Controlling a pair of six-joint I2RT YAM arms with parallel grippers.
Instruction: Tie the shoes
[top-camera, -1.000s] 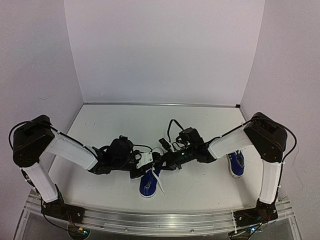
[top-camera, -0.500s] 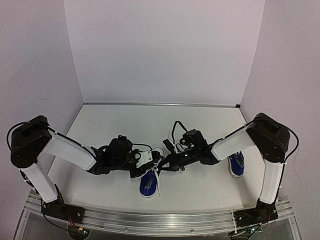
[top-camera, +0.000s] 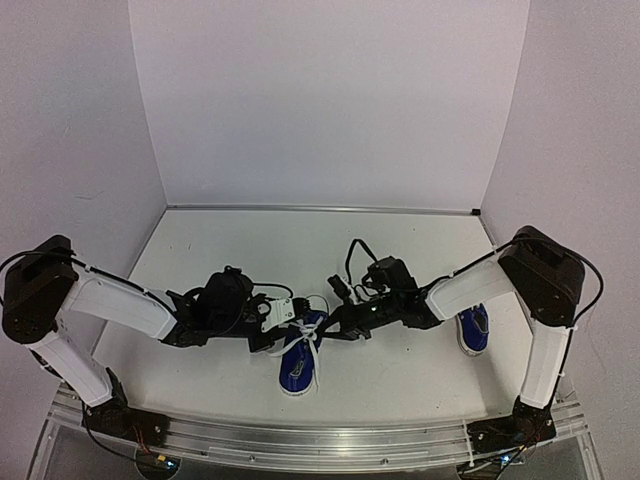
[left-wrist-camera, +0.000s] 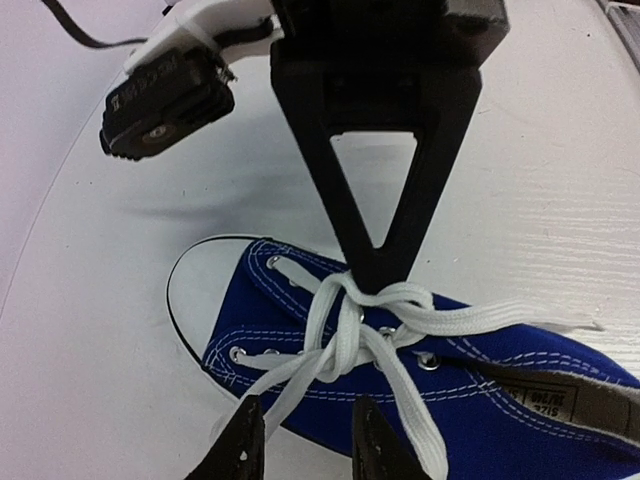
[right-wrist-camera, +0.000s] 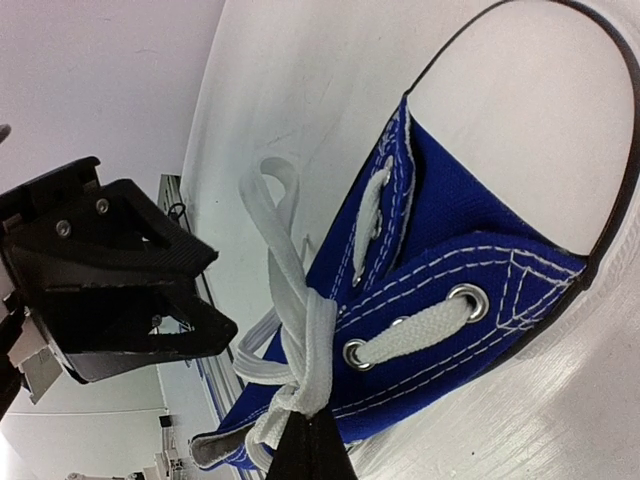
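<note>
One blue shoe (top-camera: 296, 368) with a white toe cap lies at the front middle of the table. Its white laces (left-wrist-camera: 345, 335) are crossed into a knot over the eyelets. My right gripper (right-wrist-camera: 312, 445) is shut on the laces (right-wrist-camera: 305, 350) at that knot, and its black fingers (left-wrist-camera: 385, 265) come down onto it in the left wrist view. My left gripper (left-wrist-camera: 305, 445) stands open just off the shoe's side, with a loose lace strand running between its fingers untouched. The other shoe (top-camera: 473, 330) lies at the right, partly hidden under the right arm.
Grey walls close in the table (top-camera: 300, 240) at the back and on both sides. A metal rail (top-camera: 320, 440) with the arm bases runs along the near edge. The left gripper's black body (right-wrist-camera: 110, 300) sits close beside the held shoe.
My left gripper has opened and let go of the lace, and the left arm has drawn back to the left. The right gripper has closed on the knot and stays there.
</note>
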